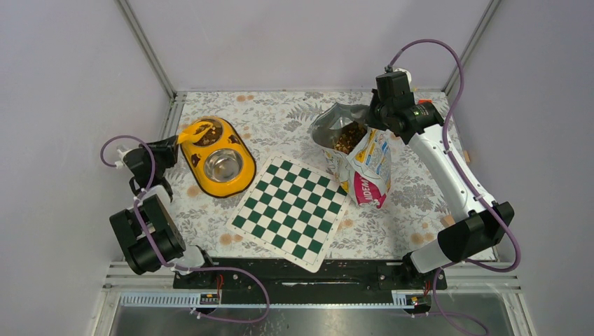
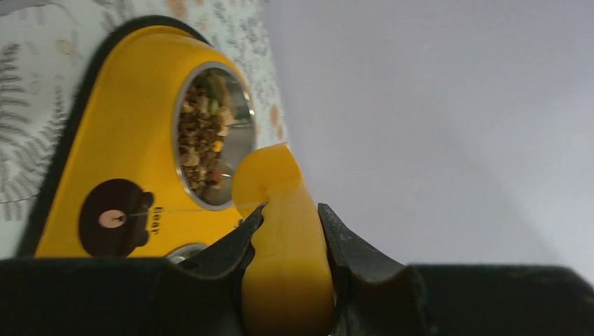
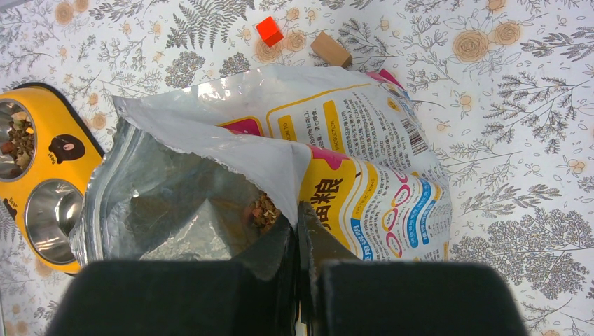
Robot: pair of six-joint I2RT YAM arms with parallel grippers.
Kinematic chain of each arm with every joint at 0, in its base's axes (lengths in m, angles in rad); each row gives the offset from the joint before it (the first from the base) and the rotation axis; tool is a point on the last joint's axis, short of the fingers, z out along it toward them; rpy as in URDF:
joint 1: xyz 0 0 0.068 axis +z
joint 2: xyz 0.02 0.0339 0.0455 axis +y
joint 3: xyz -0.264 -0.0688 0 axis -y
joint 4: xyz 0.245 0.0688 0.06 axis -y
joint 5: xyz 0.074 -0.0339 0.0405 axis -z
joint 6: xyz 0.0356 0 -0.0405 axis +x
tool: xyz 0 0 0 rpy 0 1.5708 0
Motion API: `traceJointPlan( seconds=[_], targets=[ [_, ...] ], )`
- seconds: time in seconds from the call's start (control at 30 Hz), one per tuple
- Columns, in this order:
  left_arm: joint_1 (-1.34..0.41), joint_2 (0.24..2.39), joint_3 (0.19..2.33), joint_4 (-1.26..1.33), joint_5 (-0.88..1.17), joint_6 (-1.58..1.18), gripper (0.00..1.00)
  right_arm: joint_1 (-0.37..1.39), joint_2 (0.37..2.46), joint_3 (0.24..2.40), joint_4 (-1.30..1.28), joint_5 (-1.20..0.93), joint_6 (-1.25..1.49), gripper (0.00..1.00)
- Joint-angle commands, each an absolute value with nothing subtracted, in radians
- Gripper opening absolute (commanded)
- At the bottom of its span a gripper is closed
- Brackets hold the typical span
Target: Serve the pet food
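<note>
The pet food shows as brown kibble inside an open foil bag standing right of centre. My right gripper is shut on the bag's upper rim, and kibble lies just beyond its fingertips. More pet food fills the far steel bowl of a yellow two-bowl feeder at the left. My left gripper is shut on the handle of a yellow scoop, whose head hangs at that bowl's edge. The near bowl holds no food.
A green and white chessboard mat lies between feeder and bag. Beyond the bag, a red cube and a tan wooden block rest on the flowered tablecloth. Grey walls close in the table on three sides.
</note>
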State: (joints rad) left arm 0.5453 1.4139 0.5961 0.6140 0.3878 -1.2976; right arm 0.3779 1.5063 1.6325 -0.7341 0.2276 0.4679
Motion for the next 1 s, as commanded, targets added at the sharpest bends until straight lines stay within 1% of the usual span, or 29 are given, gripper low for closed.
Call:
traceJointPlan(
  seconds=[0.0,0.2,0.53,0.97],
  targets=[
    [0.551,1.37,0.666,0.496,0.304,-1.2,0.0,0.368,1.463,1.655,-0.616,0.253,0.466,0.0],
    [0.55,1.38,0.747,0.383,0.265,-1.107,0.0,0.37,1.472,1.665,-0.628,0.251,0.47,0.0],
    [0.501,1.422,0.885,0.205,0.118,-0.94,0.0,0.37,1.479,1.67,-0.642,0.252,0.472,0.0],
    [0.303,1.425,1.032,0.095,-0.118,-0.622,0.0,0.368,1.485,1.678,-0.651,0.253,0.471,0.0]
  ],
)
